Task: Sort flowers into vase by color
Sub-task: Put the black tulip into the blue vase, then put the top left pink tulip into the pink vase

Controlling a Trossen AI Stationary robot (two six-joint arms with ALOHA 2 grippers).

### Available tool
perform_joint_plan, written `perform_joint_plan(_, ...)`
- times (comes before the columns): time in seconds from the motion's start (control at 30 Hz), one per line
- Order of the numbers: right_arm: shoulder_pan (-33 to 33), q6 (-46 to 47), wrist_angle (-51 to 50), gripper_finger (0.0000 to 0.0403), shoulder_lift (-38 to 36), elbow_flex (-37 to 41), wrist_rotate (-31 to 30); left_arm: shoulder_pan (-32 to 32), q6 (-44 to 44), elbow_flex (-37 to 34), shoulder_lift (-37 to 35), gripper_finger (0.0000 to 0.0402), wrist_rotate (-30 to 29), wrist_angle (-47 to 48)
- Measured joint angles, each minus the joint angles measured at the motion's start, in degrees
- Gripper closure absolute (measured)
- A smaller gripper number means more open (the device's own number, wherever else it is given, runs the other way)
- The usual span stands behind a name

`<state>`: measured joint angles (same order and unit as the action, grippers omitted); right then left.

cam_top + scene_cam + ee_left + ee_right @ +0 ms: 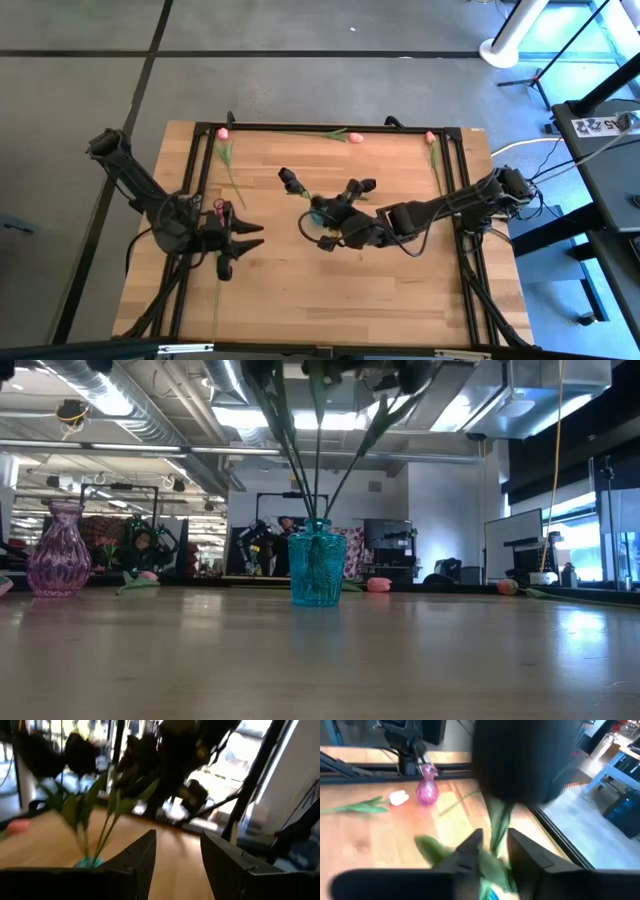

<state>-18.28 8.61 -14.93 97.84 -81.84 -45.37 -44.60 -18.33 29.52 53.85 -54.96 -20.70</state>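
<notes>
A teal glass vase (318, 568) stands mid-table and holds several green stems whose dark maroon heads (290, 181) spread out above it. My right gripper (492, 837) hovers over this vase (326, 243), opening around one stem. A pink glass vase (58, 550) stands to the left, right beside my left gripper (255, 235), which is open, holds nothing and points toward the teal vase (90, 862). Three pink tulips (222, 135) (352, 135) (430, 137) lie flat along the far edge. My right gripper has a green stem (499, 822) of a dark tulip loose between its two fingers, coming from above and from the table's right. The stem runs down from the fingers into the teal vase; its dark head (512, 765) stands above the fingers.
A black metal frame (330, 127) runs around the table's far, left and right sides. Bare wood lies along the near edge and between the two vases. Beyond the table are room fixtures and stands.
</notes>
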Motion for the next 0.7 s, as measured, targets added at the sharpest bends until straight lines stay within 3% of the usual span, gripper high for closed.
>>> perform_joint_plan(0.17,-0.2,-0.3,-0.4,0.0215,-0.5,0.0,0.2,9.0,-10.2,0.0,-4.6,0.0250,7.3,19.2)
perform_joint_plan(0.4,-2.8,-1.4,-0.7,0.0108,-3.6,0.0,0.9,27.6,-12.1,0.0,-6.9,0.0259,17.5,40.5)
perform_joint_plan(0.57,-3.2,-1.5,-1.2,0.0077,-6.5,0.0,-0.8,43.5,-15.9,0.0,-6.6,0.0281,26.8,44.9)
perform_joint_plan(0.7,-3.1,-1.4,-1.6,0.0073,-7.1,0.0,-0.9,55.4,-15.8,0.0,-6.2,0.0289,27.1,45.3)
